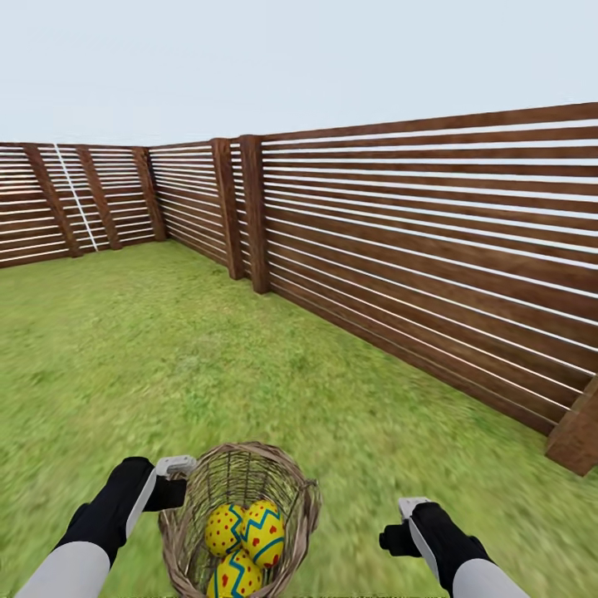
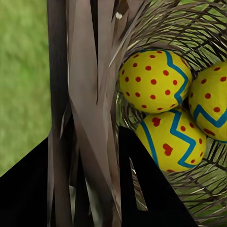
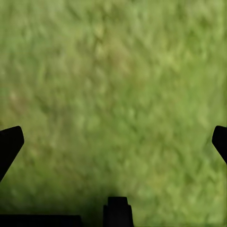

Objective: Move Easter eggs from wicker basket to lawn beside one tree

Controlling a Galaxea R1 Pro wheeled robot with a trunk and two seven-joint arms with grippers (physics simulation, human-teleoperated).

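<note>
Our left hand [image 2: 90, 189] grips the wicker basket [image 1: 241, 507] wall; three eggs [image 1: 249, 540] inside. Right hand [image 3: 113, 142] spread wide above lawn [image 3: 113, 71].

Basket [image 1: 237, 515] hangs above the lawn [image 1: 166, 349] between the two pincers, its wall right against the left pincer [image 1: 170, 490], whose fingers [image 2: 151, 189] straddle that wall. Three eggs [image 1: 249, 536] lie inside, just right of the left pincer, bunched and touching. Right pincer [image 1: 407, 531] hangs well apart on the basket's far side, over bare grass. Fence [image 1: 432, 249] runs ahead and to the right of both pincers.
</note>
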